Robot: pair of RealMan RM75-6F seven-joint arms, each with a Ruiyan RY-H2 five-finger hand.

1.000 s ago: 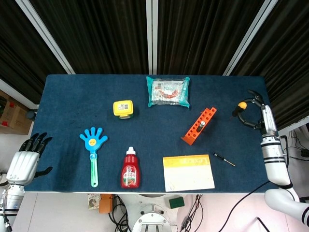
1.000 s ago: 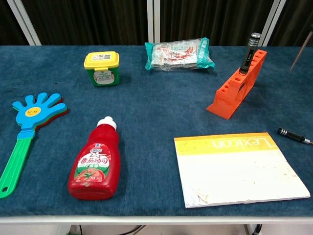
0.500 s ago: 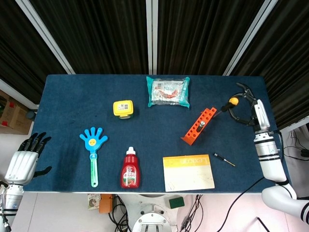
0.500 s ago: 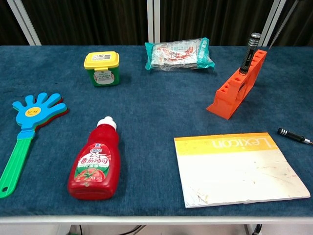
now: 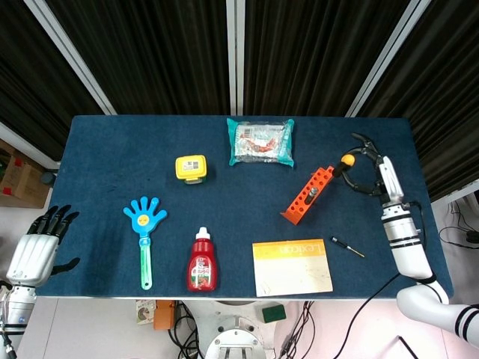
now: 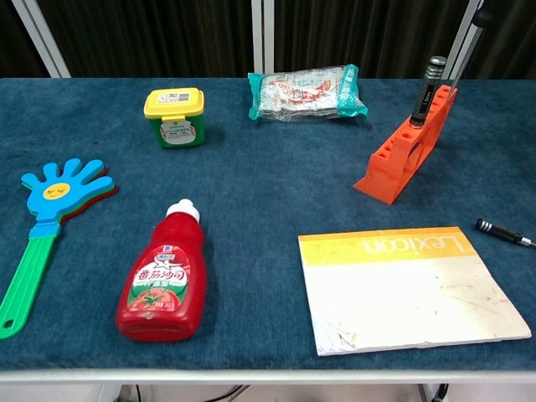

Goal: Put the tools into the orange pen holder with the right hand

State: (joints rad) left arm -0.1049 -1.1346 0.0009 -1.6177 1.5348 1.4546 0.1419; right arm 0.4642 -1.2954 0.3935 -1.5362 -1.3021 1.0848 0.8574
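Orange pen holder (image 5: pixel 307 195), toward the table's right edge, with one dark tool (image 6: pixel 426 90) already standing in it. The right hand (image 5: pixel 364 165) pinches a yellow-handled screwdriver (image 5: pixel 343 164) just beside its far end. A second screwdriver (image 5: pixel 348 247) lies near the front-right corner, still to collect.

This looks like a robotics lab or test bench. A blue felt-covered table (image 5: pixel 112 149) stands before black pleated curtains (image 5: pixel 165 52) hung behind white metal frame bars (image 5: pixel 236 52). Loose cables (image 5: pixel 299 329) trail on the floor below the table's front edge, and a cardboard box (image 5: pixel 15 179) sits off to one side.
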